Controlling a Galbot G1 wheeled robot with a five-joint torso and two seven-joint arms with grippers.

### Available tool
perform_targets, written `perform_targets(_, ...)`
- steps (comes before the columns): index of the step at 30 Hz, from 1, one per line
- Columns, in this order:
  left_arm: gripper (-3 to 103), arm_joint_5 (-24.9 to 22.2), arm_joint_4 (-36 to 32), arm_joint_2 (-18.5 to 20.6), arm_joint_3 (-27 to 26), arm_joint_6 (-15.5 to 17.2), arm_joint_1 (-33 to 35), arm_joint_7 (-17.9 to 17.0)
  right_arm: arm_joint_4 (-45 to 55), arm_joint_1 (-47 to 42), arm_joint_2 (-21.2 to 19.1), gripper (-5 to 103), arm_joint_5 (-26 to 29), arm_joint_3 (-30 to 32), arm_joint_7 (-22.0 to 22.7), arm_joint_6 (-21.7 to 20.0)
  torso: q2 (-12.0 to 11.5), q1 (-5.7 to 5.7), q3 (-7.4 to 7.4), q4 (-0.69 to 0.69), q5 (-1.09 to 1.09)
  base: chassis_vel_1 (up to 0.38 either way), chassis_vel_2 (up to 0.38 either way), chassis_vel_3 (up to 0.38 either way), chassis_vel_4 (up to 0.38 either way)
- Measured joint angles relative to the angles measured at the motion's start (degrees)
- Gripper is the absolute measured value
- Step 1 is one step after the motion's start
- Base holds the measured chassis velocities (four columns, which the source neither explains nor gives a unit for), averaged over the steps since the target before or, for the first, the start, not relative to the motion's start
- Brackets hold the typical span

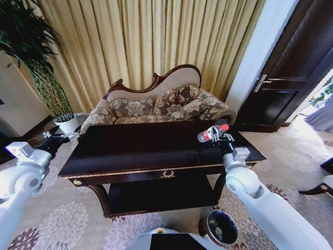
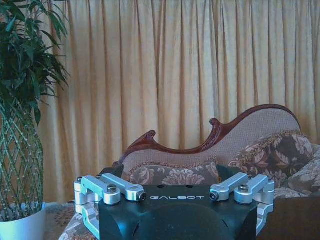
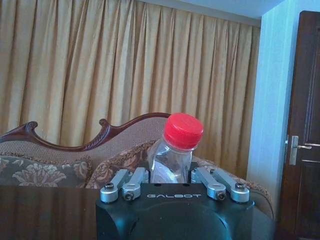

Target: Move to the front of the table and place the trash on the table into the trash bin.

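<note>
Trash from the task is in our grasp: a clear plastic water bottle with a red cap [image 1: 213, 134] is clamped in our right gripper [image 1: 222, 139], held just above the right part of the table [image 1: 140, 151], tilted with its cap pointing to the right and slightly up. In the right wrist view the bottle [image 3: 175, 150] rises between the gripper's metal fingers [image 3: 127, 184], which press against both of its sides, the red cap standing clear above them. The table is a large dark glossy wooden piece with gold trim along its front edge, a gold emblem [image 1: 167, 174] on its front drawer and a lower shelf beneath. Our right arm reaches in from the lower right of the head view. The trash bin [image 1: 218, 229], small, round and dark brown with a black liner, stands on the patterned carpet in front of the table's right leg, close to our base, and holds some pale items inside. Our left gripper [image 1: 58, 138] waits beside the table's left end, well apart from the bottle; in the left wrist view its fingers [image 2: 107, 188] are spread wide and hold nothing. Behind the table stands a floral sofa [image 1: 156, 104] with a carved wooden back, before gold curtains [image 1: 140, 41]. A potted plant [image 1: 49, 88] stands to the left, and a dark door [image 1: 296, 67] to the right.
</note>
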Motion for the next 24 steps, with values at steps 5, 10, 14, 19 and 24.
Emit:
perform_targets(5, 100, 0.27, 0.03, 0.19, 0.63, -0.28, -0.24, 0.02, 0.44, -1.08, 0.48, 32, -0.44, 0.08, -0.07, 0.0, 0.0, 0.0, 0.0, 0.0, 0.0, 0.0, 0.0, 0.0, 0.0)
perform_targets(10, 100, 0.4, 0.02, 0.38, 0.93, -0.65, -0.27, 0.03, 0.64, -1.28, 0.43, 32, -0.46, 0.37, -0.1, 0.02, 0.0, 0.0, 0.0, 0.0, 0.0, 0.035, -0.03, -0.02, 0.034)
perform_targets(14, 100, 0.43, 0.04, 0.66, 1.12, -0.77, -0.44, 0.04, 0.7, -1.47, 0.39, 32, -0.45, 0.59, -0.11, 0.12, 0.0, 0.0, 0.0, 0.01, 0.0, 0.063, -0.063, -0.069, 0.063)
perform_targets(19, 100, 0.72, 0.15, 0.87, 1.62, -0.87, -0.69, 0.09, 0.7, -1.9, 0.55, 32, -0.64, 0.65, -0.25, 0.25, 0.0, 0.0, 0.0, 0.0, 0.0, 0.091, -0.083, -0.08, 0.087)
perform_targets(24, 100, 0.8, 0.22, 1.03, 1.89, -0.9, -0.83, 0.1, 0.66, -2.01, 0.61, 32, -0.73, 0.53, -0.33, 0.35, 0.0, 0.0, 0.0, 0.0, 0.0, 0.087, -0.098, -0.08, 0.099)
